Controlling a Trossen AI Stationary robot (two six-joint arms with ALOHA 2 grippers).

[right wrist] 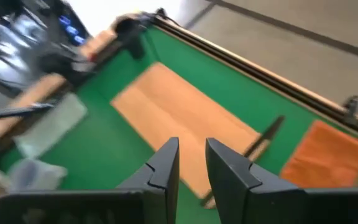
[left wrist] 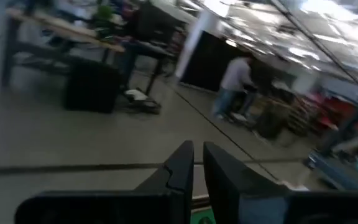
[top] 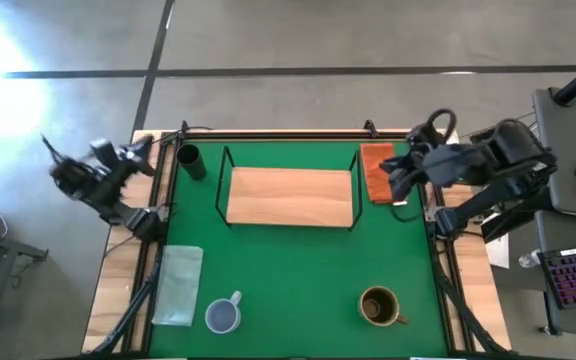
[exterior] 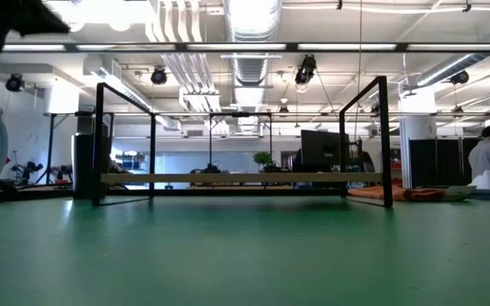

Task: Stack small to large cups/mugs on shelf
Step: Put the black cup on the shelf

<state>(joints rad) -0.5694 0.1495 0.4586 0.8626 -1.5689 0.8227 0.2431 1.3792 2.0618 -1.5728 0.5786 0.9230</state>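
The light-wood shelf (top: pixel 290 195) stands on its black wire frame at the middle of the green table; the low view shows its board (exterior: pixel 245 178) raised. A small black cup (top: pixel 190 160) stands upright left of it at the far side. A blue-grey mug (top: pixel 224 315) and a brown mug (top: pixel 379 305) stand upright near the front edge. My left gripper (left wrist: pixel 197 165) is shut and empty, raised beyond the table's left edge (top: pixel 68 170), pointing level into the room. My right gripper (top: pixel 396 180) hovers open and empty to the right of the shelf.
An orange folded cloth (top: pixel 378 172) lies right of the shelf, below my right gripper. A pale cloth (top: pixel 180 285) lies at the left, beside the blue-grey mug. A wooden rim (top: pixel 268 133) borders the table. A person (left wrist: pixel 232 84) stands far off in the room.
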